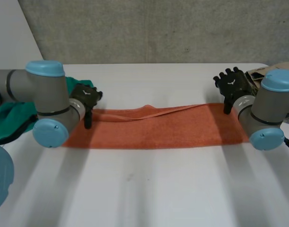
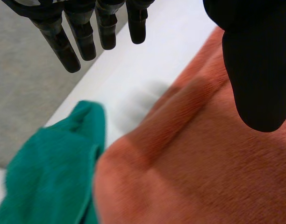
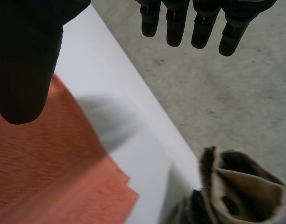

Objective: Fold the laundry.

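Observation:
An orange towel (image 1: 154, 127) lies folded into a long strip across the middle of the white table (image 1: 149, 189), its far edge slightly rumpled. My left hand (image 1: 87, 97) hovers over the strip's left end, fingers (image 2: 68, 44) straight and thumb (image 2: 260, 70) spread, holding nothing. The orange cloth (image 2: 194, 163) lies under that thumb. My right hand (image 1: 233, 85) hangs above the strip's right end, open, fingers (image 3: 180, 23) straight and apart from the thumb (image 3: 24, 60). The towel's corner (image 3: 63, 186) lies below that thumb.
A green cloth (image 1: 12, 118) is bunched at the table's left behind my left arm, and it (image 2: 49, 172) touches the orange towel's end. A tan and dark garment (image 1: 258, 78) sits at the far right edge, beside the towel corner (image 3: 241, 191). Grey floor lies beyond the table.

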Available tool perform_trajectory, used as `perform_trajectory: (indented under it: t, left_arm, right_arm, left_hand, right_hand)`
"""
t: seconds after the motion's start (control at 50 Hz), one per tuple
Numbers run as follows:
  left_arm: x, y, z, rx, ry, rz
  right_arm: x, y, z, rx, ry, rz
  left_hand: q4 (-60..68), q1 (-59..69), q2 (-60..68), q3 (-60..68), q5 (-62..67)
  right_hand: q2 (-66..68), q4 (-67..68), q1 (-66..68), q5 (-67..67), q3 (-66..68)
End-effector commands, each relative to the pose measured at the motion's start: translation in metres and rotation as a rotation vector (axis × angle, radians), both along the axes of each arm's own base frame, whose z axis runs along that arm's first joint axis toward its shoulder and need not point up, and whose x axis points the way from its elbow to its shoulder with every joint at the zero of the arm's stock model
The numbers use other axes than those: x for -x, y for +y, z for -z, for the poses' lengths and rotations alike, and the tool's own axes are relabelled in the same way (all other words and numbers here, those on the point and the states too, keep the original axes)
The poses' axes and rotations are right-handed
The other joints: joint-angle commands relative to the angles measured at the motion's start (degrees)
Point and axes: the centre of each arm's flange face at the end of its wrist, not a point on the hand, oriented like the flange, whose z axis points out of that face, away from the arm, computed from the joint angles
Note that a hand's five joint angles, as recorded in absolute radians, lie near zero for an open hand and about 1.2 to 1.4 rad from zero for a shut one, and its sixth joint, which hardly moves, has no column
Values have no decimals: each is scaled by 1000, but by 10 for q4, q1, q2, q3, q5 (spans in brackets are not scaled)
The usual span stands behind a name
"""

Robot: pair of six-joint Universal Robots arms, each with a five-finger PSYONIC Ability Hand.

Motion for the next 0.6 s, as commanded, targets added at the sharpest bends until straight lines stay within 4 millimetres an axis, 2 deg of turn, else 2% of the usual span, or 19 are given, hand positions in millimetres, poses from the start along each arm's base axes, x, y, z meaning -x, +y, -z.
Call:
perform_trajectory:
  t: [0.02,0.2,0.46,0.54,0.6]
  left_arm:
    - [21,4,11,-25,33,94]
    - [36,-13,29,21,18,107]
    - [50,-37,28,168,-48,150]
    - [51,-60,21,316,-106,145]
    - [47,-76,24,414,-170,125]
  right_arm:
    - [-6,8,5,-65,5,-20]
    - [-5,9,16,-87,18,-19]
    - [-8,11,15,-70,53,-34]
    - [-10,12,13,-66,53,-35]
    - [-9,15,11,-64,56,-28]
  left_hand:
    - [-13,-9,-16,-19,-28]
    - [-13,-9,-16,-19,-28]
    - [-13,-9,-16,-19,-28]
    - [-13,-9,-16,-19,-28]
    - [-13,-9,-16,-19,-28]
  right_hand:
    - [-16,-16,-24,-23,-17]
    - [-16,-16,-24,-23,-17]
    - [-16,-16,-24,-23,-17]
    - [-16,-16,-24,-23,-17]
    - [-16,-16,-24,-23,-17]
